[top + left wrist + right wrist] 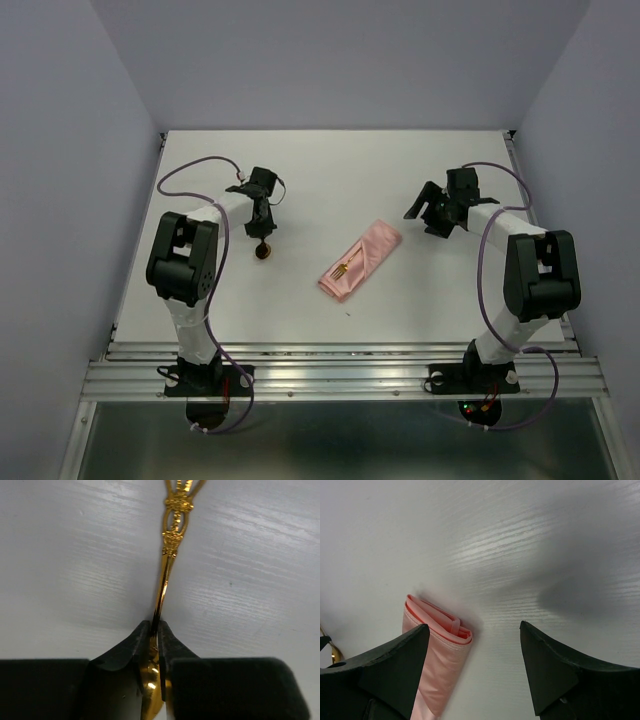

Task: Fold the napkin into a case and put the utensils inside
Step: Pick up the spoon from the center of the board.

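Midway across the bench (pixel 450 300), the salmon-pink case (pixel 360 258) lies as a layered strip, slanting near-left to far-right, a gold utensil (pixel 343 268) showing at its near end. Left of it, the left claw (pixel 156 630) pinches the second utensil (pixel 170 555) by its stem, the ornate end running out of the wrist view. The right claw (pixel 474 627) gapes empty near the case's far end, whose folds only its camera shows.

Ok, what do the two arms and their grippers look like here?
The left arm and right arm have white links, bulky black joint housings and looping purple cables. The left gripper and right gripper have black, wedge-shaped fingers. Small green and red lights glow below the right arm.
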Robot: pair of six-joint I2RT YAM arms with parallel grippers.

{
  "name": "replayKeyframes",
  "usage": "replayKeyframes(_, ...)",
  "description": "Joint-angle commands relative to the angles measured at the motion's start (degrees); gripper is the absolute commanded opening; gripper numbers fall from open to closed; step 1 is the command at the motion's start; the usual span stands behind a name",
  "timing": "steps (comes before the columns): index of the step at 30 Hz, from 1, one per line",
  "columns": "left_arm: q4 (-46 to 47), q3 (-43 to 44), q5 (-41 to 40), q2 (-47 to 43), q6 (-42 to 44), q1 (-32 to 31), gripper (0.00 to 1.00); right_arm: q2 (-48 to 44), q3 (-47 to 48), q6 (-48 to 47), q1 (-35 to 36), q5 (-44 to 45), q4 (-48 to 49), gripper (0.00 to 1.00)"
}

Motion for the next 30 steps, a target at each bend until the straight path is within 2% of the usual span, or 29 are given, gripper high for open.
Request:
replayKeyframes(1,-0.22,-1.72,1.48,0.80,1.39,0.73,0.09,-0.51,0.77,-0.62,0.28,-0.03,1.34,0.78)
replayKeyframes(3,0.05,-1.81,2.89,1.15,1.66,0.64,0.00,-0.51,0.86,-0.53,0.28,-0.20,1.43,0.78)
replayKeyframes(8,1.62,-1.72,5.97,-1.83,4.55,0.29,0.00,-0.42,0.86,-0.62,0.28,-0.38,1.52,0.78)
replayKeyframes(11,3.73,-2.51,7.38,-6.83,7.18,-1.46,0.00,-0.16,1.03,-0.62,0.28,-0.38,1.43,0.78)
replayKeyframes(15,3.48,-1.47,10.10,-11.49,12.19,-5.59,0.00,0.11,1.21,-0.18,0.28,-0.47,1.87,0.78)
replayKeyframes(25,-0.91,1.70,15.81,-14.22,16.77,-17.10,0.00,3.44,4.63,0.78,0.28,-3.10,3.01,0.78)
replayKeyframes(28,-2.06,2.49,17.22,-14.23,17.12,-20.01,0.00,6.08,6.65,1.57,0.28,-4.16,3.27,0.75)
replayKeyframes(29,-2.24,2.41,17.83,-14.23,17.47,-20.54,0.00,6.87,7.70,2.27,0.28,-4.60,3.19,0.67)
replayKeyframes(30,-2.32,2.15,19.06,-13.79,17.74,-21.41,0.00,8.53,8.32,2.63,0.28,-4.95,3.27,0.63)
